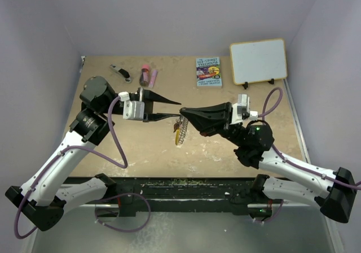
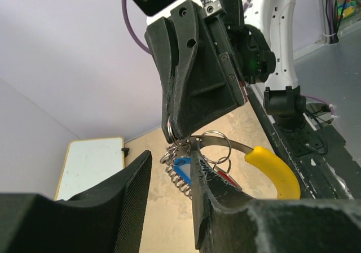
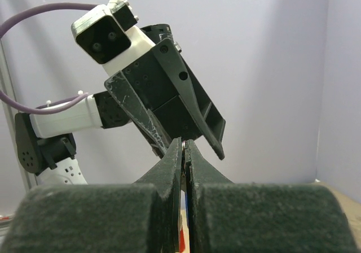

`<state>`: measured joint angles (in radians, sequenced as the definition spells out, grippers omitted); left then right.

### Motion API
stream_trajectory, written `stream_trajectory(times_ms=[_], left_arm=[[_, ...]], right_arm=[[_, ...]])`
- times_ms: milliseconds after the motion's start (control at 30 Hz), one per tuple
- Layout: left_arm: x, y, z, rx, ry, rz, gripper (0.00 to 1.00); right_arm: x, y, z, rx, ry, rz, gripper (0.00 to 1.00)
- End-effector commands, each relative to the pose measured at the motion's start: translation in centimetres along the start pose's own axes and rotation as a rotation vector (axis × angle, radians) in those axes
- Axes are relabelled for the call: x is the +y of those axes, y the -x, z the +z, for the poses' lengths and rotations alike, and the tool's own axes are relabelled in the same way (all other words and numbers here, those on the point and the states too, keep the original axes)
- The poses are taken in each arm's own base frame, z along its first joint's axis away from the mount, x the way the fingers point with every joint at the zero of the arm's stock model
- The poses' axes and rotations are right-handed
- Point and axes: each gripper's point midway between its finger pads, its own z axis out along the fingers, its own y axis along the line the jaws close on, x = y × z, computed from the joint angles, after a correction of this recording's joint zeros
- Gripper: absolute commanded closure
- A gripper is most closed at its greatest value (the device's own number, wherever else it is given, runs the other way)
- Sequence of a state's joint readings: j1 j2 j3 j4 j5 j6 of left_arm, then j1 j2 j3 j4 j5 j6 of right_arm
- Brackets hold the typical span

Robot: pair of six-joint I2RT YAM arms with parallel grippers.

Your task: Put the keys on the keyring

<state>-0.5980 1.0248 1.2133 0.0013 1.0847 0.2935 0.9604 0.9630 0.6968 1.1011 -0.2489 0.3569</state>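
Left claw (image 1: 178, 109), right claw (image 1: 183, 111) and the dangling keyring (image 1: 179, 131) bar the mid-worktop (image 1: 146, 151); book (image 1: 208, 72) and whiteboard (image 1: 258, 61) crowd its far right

Keyring (image 1: 180, 131) hangs under right pincer (image 1: 182, 112) tip, which meets left pincer (image 1: 179, 108). Behind right pincer: book (image 1: 208, 72), whiteboard (image 1: 258, 61). Behind left pincer: tube (image 1: 145, 75), clip tool (image 1: 119, 72) left of it.

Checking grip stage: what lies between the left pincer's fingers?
Left wrist view: the blue key and a coiled stretch of the ring hang in the gap between the open left pincer's fingers, under the shut right pincer holding the ring.
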Motion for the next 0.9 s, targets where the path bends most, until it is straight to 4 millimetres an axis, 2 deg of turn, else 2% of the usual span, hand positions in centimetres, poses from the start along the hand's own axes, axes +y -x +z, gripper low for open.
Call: stream_trajectory(times_ms=[0,167,233,600,700,867], left_arm=[[-0.9,2.0,0.0,-0.058,-0.040,0.025,0.66],[-1.4,2.0,-0.1,-0.056,-0.056,0.019,0.93],[-1.4,2.0,-0.2,-0.055,-0.055,0.019,0.96],[-1.6,2.3,-0.4,-0.054,-0.050,0.021,0.96],[-1.6,2.4,-0.4,-0.053,-0.043,0.021,0.87],[-1.6,2.8,-0.3,-0.071,-0.046,0.003,0.82]], right_arm=[[1.3,2.7,0.3,-0.120,0.058,0.000,1.00],[1.9,2.7,0.5,-0.155,0.101,0.018,1.00],[1.9,2.7,0.7,-0.159,0.108,0.019,1.00],[2.9,3.4,0.8,-0.194,0.165,0.037,1.00],[3.1,3.6,0.7,-0.202,0.173,0.038,1.00],[3.0,3.4,0.9,-0.202,0.176,0.037,1.00]])
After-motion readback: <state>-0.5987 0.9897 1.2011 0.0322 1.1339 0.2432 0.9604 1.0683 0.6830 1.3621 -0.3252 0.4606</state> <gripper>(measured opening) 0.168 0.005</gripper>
